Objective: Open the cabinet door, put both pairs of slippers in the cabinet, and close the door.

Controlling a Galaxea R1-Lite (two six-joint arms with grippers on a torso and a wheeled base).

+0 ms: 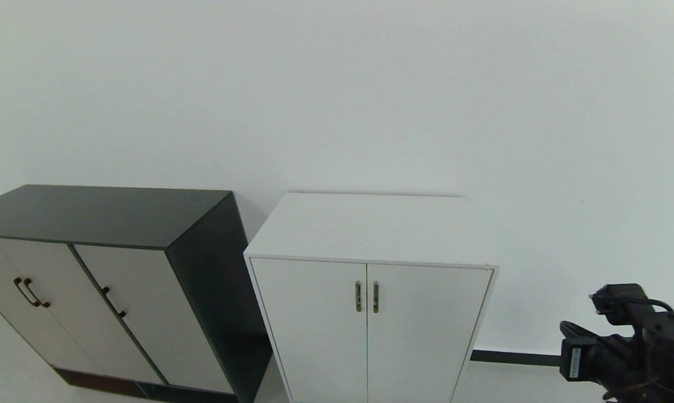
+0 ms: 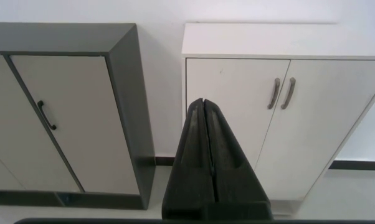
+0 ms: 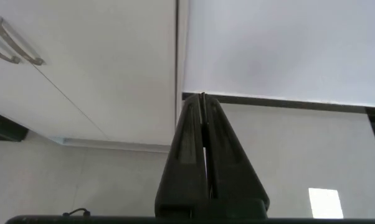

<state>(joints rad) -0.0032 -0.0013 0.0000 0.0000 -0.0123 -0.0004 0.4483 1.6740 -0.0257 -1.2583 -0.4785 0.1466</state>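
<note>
A white two-door cabinet (image 1: 370,313) stands against the wall with both doors closed and two metal handles (image 1: 366,296) at the middle seam. The left wrist view shows the same cabinet (image 2: 281,118) some way ahead of my left gripper (image 2: 204,102), whose fingers are pressed together with nothing between them. My right gripper (image 3: 203,98) is shut and empty too, low beside the cabinet's side edge (image 3: 178,62). The right arm (image 1: 622,347) sits at the lower right of the head view.
A dark cabinet (image 1: 113,280) with light doors and black handles stands to the left of the white one, also seen as the dark cabinet (image 2: 69,106) in the left wrist view. A black baseboard (image 1: 516,358) runs along the white wall. Pale floor (image 3: 299,162) lies below.
</note>
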